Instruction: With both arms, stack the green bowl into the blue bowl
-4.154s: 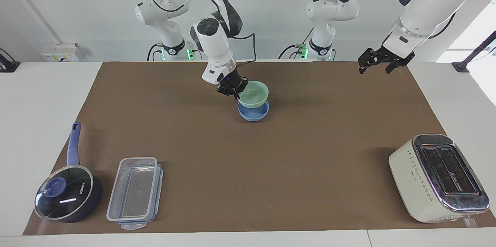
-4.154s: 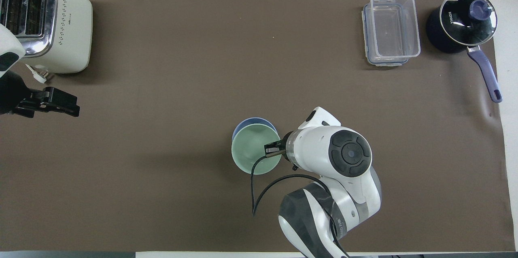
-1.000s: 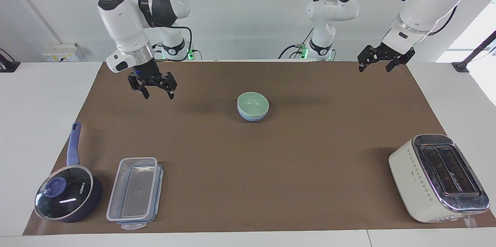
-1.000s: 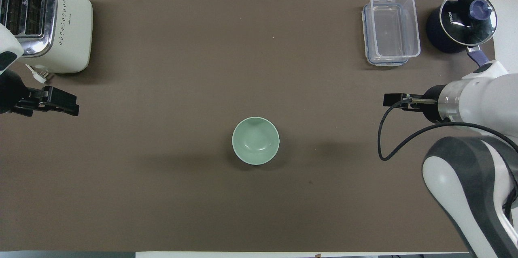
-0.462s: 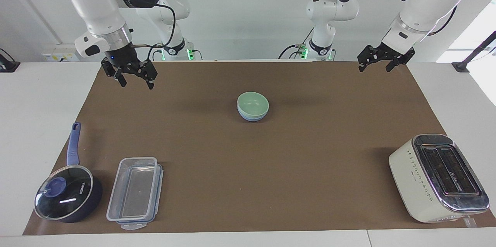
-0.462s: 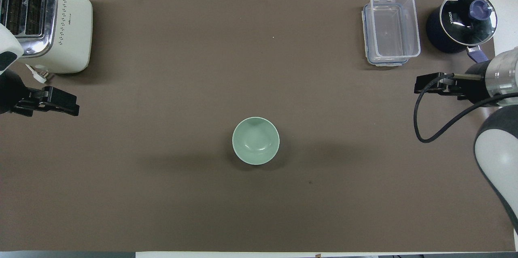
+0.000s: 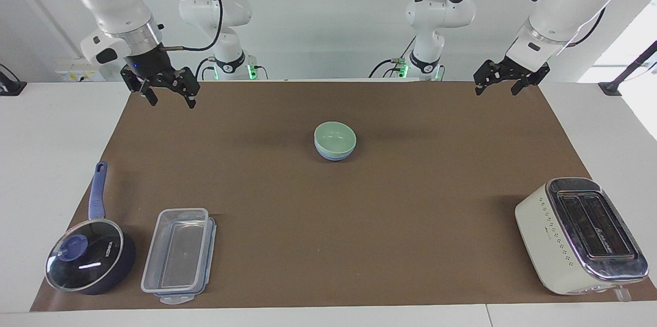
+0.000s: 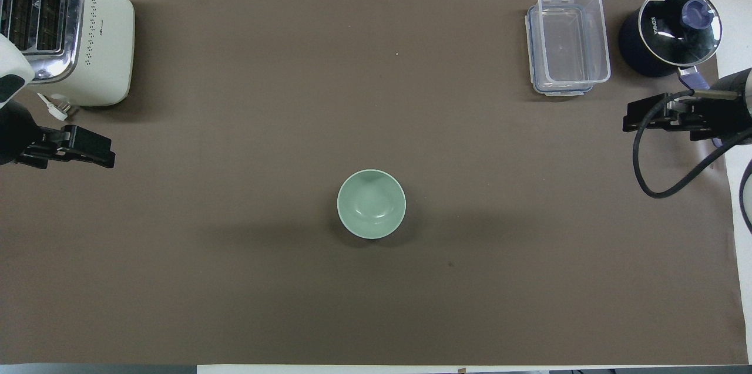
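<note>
– Where's the small pale mint-green bowl [image 7: 335, 136]?

– Mid-mat, nested in the small light blue bowl [image 7: 333, 155]; only a blue sliver shows. Judged stacked.

– And the claws?

– In the facing view the bowls lie at four o'clock from the right gripper [image 7: 172, 102] and at eight o'clock from the left gripper [image 7: 496, 93]. Both hang over the side edges of the brown mat [image 7: 410, 214], fingers apart, empty. Neither arm is clearly closer, and a round stack has no long axis.

– Count?

– One of each bowl, one lidded dark blue saucepan [image 7: 90, 260], one clear plastic box [image 7: 178, 255], one cream toaster [image 7: 582, 234].
</note>
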